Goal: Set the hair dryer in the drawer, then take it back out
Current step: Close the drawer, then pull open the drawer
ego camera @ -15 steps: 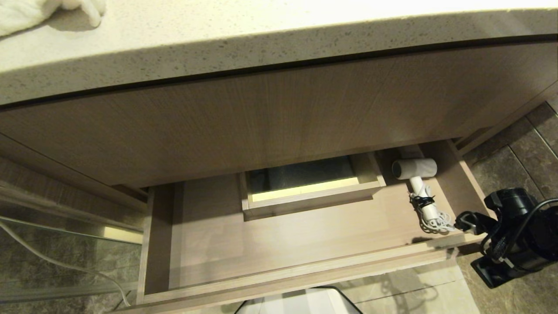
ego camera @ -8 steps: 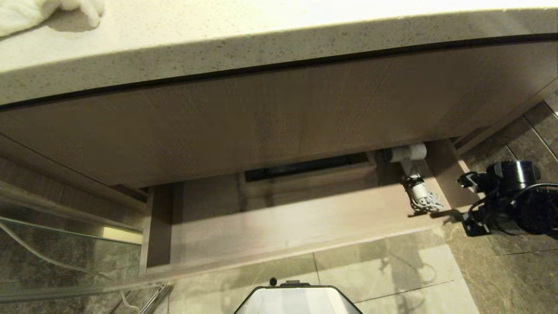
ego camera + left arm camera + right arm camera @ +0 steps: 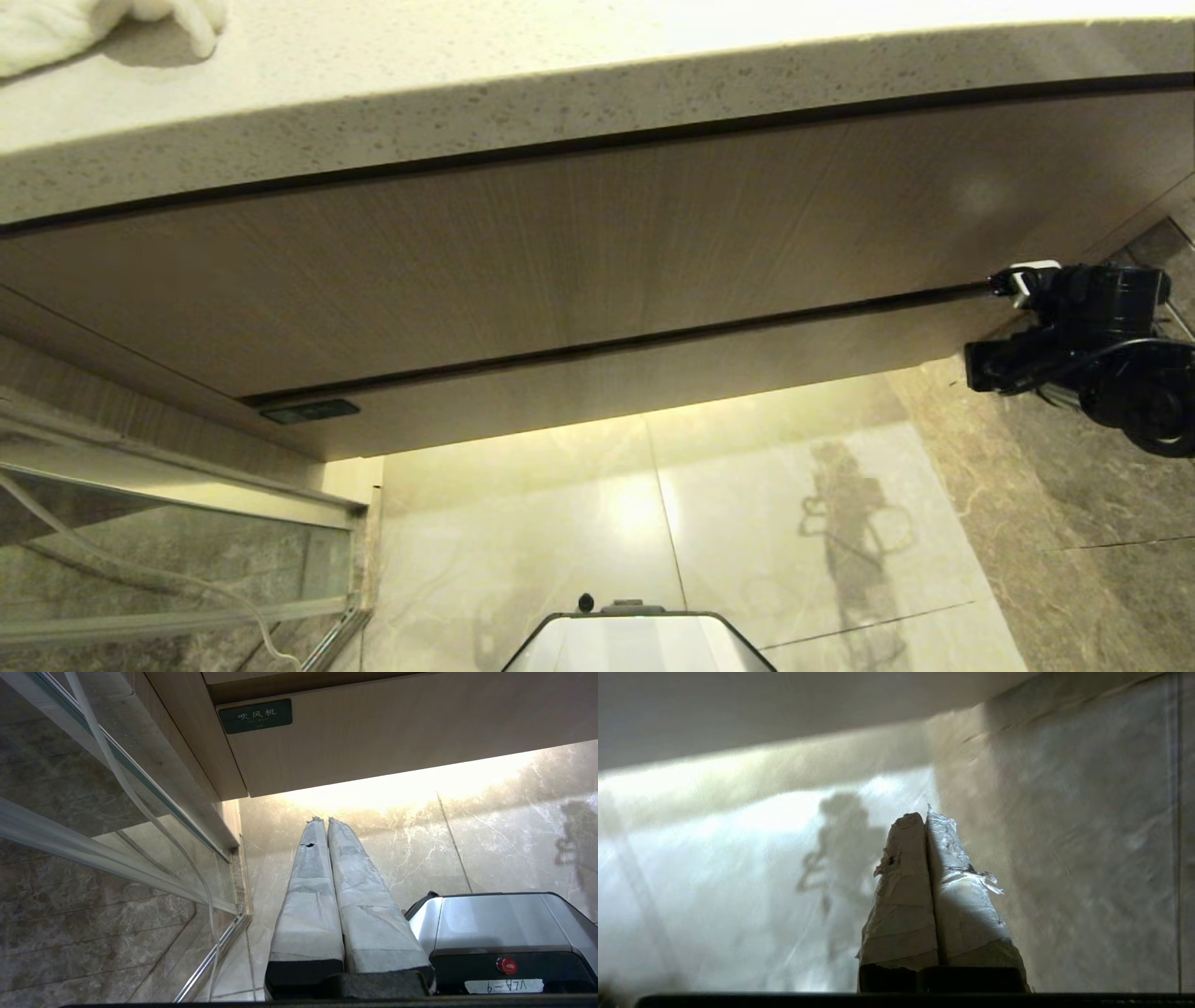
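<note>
The drawer (image 3: 607, 383) is pushed in, and only its low wood-grain front shows beneath the taller panel (image 3: 560, 243). A small dark label (image 3: 308, 411) sits at its left end. The left wrist view shows the same drawer front (image 3: 397, 737) and label (image 3: 255, 716). The hair dryer is hidden. My right gripper (image 3: 1013, 278) is at the right end of the drawer front, level with the dark gap above it. In the right wrist view this gripper (image 3: 924, 816) is shut with nothing in it. My left gripper (image 3: 324, 820) hangs shut and empty over the floor tiles.
A speckled stone countertop (image 3: 560, 84) overhangs the cabinet, with a white towel (image 3: 93, 28) on its far left. A glass partition (image 3: 140, 560) with a white cord (image 3: 233, 607) stands to the left. My base's front (image 3: 635, 644) is near the cabinet, over marble floor tiles (image 3: 794, 523).
The drawer has slid from open to fully shut, taking the hair dryer out of sight. My right arm moved towards the cabinet along with the drawer's front right end.
</note>
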Robot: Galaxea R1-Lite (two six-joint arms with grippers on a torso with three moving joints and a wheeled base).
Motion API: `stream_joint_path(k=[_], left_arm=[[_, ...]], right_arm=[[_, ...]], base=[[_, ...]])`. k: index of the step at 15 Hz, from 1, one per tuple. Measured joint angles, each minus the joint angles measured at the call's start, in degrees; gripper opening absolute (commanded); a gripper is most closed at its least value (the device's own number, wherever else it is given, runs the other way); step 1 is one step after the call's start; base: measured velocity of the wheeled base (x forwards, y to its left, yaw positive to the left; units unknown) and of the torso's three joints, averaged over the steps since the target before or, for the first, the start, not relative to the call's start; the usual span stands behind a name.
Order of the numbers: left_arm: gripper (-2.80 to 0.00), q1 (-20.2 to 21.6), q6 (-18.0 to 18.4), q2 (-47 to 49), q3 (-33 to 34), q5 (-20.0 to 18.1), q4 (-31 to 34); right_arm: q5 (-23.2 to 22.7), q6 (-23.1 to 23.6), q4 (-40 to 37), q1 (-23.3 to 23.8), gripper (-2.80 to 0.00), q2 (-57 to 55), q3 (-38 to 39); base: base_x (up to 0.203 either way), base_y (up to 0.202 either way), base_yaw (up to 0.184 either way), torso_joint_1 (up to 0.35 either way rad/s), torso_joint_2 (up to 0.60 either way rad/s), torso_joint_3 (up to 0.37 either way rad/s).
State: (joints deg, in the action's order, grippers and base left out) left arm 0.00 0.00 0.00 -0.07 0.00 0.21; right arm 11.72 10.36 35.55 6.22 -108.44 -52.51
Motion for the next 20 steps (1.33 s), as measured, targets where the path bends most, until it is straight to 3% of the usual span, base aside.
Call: stream_joint_path(k=[8,11,14,17,20], left_arm=[[-2.80,0.00,0.00,0.00,0.02,0.00,0.00],[-2.80,0.00,0.02,0.00,0.02,0.00,-0.02],[-2.80,0.00,0.02,0.00,0.05,0.00,-0.02],[-2.80,0.00,0.02,0.00,0.05,0.00,-0.02],[-2.80,0.00,0.00,0.00,0.05,0.00,-0.02]], right_arm=[[-2.94,-1.40,-32.83,-0.27,-2.80,37.35,18.05],[-4.34,-3.49,-41.15,-1.13,-2.80,53.97,24.04],[-4.98,-5.30,-41.42,-2.42,-2.80,69.22,33.70],[-5.89,-6.58,-33.74,-4.56,-2.80,81.84,46.37],[-10.39,-6.34,-33.41,-5.83,-2.80,93.42,51.11]], base=[[0.000,0.000,0.000,0.000,0.00,0.000],[0.000,0.000,0.000,0.000,0.00,0.000],[0.000,0.000,0.000,0.000,0.00,0.000],[0.000,0.000,0.000,0.000,0.00,0.000],[0.000,0.000,0.000,0.000,0.00,0.000]])
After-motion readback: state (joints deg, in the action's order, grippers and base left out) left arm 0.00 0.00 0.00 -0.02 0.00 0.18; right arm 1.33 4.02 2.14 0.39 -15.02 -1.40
